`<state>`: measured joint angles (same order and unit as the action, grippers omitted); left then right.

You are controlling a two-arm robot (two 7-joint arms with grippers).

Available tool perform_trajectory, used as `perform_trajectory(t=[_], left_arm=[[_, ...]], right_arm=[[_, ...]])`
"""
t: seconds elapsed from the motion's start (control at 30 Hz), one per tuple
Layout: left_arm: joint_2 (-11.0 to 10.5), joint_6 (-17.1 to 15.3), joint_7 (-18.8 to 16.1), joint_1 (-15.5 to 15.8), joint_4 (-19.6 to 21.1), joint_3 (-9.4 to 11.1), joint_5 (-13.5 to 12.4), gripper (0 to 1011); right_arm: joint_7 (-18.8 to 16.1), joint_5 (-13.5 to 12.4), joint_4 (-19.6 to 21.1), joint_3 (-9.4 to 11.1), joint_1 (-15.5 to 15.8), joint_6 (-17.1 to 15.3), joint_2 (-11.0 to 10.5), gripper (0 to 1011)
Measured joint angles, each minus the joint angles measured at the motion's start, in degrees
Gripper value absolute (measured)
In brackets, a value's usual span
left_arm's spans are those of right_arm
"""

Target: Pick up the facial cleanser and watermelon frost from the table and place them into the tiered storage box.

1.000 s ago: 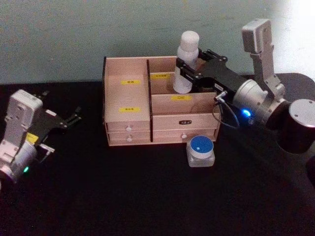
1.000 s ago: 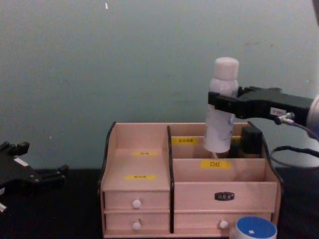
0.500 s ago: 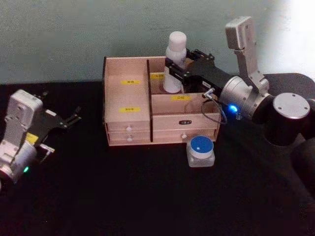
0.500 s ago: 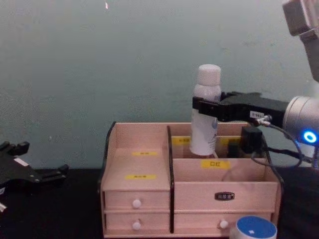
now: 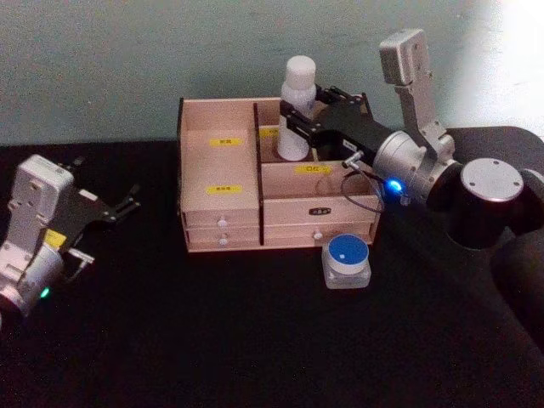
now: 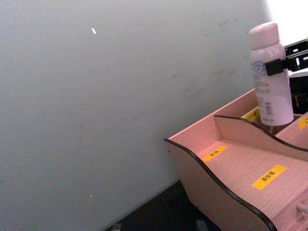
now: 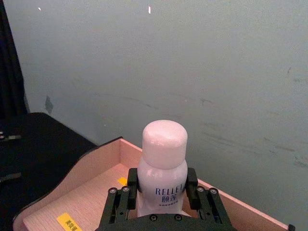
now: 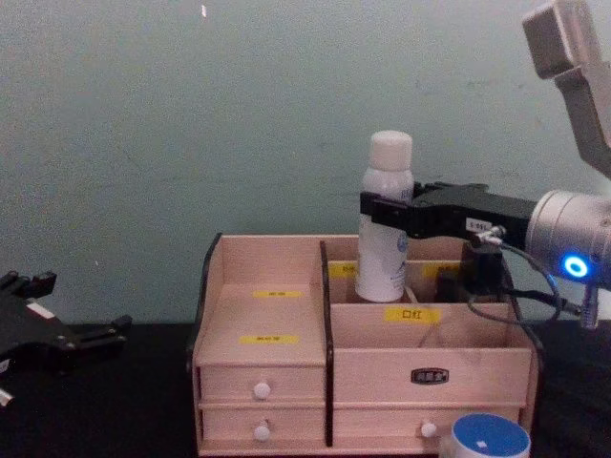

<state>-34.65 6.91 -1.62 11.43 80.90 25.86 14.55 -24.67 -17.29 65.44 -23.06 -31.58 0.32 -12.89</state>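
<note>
The facial cleanser (image 5: 298, 93), a tall white bottle with a rounded cap, is held upright just above the back right compartment of the tiered storage box (image 5: 219, 212). My right gripper (image 5: 294, 119) is shut on its upper body. From the chest, the cleanser (image 8: 383, 239) has its base in view just above the compartment wall, with the right gripper (image 8: 384, 205) clamped below the cap. The right wrist view shows the cleanser (image 7: 163, 144) between the black fingers (image 7: 131, 187). The watermelon frost (image 5: 348, 259), a squat blue-lidded jar, sits on the table in front of the box's right drawers. My left gripper (image 5: 127, 202) rests open at the far left.
The wooden box (image 8: 267, 296) has stepped compartments with yellow labels and small drawers with white knobs. A teal wall stands close behind it. The black tabletop (image 5: 212, 340) spreads in front. The right arm's cable (image 5: 361, 191) hangs over the box's right side.
My right gripper has carried the facial cleanser leftward and down, lowering it toward the box's back right compartment. The jar and the left arm have not moved.
</note>
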Motion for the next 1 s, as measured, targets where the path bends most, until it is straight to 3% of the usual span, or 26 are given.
perform_trajectory(t=[1.0], left_arm=[[0.00,0.00,0.00,0.00,0.00,0.00,0.00,1001]], right_arm=[[0.47,1.67,-6.50,-0.24,-0.61,-0.77,1.92,593]])
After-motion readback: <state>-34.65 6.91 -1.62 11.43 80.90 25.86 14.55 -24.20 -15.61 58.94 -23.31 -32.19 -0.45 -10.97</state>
